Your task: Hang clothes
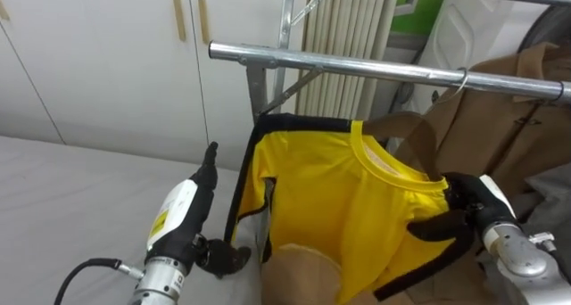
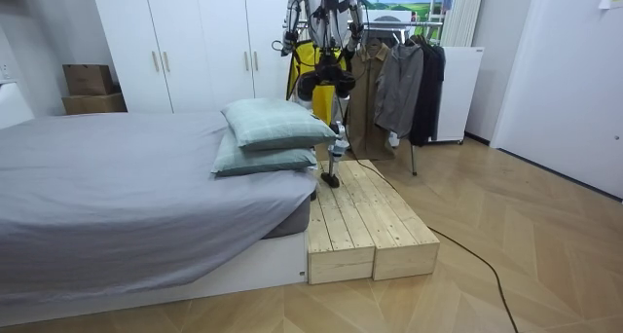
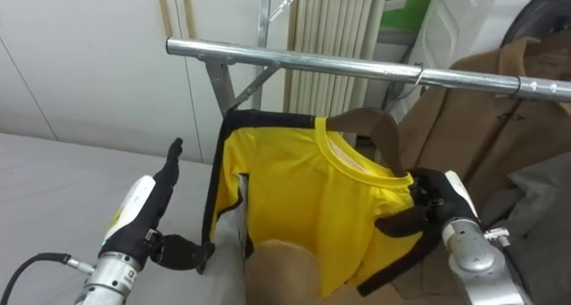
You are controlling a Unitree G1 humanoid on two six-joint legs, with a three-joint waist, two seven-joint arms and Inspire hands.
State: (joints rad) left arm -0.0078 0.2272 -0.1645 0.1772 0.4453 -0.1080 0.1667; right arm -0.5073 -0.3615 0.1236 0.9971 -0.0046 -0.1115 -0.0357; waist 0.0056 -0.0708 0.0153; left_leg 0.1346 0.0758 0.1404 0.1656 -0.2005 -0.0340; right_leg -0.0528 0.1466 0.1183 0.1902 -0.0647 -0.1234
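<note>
Curling round one yellow shirt's [image 1: 357, 207] shoulder, the right hand [image 1: 473, 198] sits below one rail [image 1: 357, 68]. The left hand [image 1: 183, 211] has straight fingers, its thumb perhaps touching the shirt.

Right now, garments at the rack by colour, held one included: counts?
Yellow shirt: 1
Brown coat: 1
Grey garment: 1
Black garment: 1
Total: 4

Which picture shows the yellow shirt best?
The left eye view: the yellow shirt is big and central, collar clear. The right eye view shows almost the same; the room view, just a tiny yellow patch.
</note>
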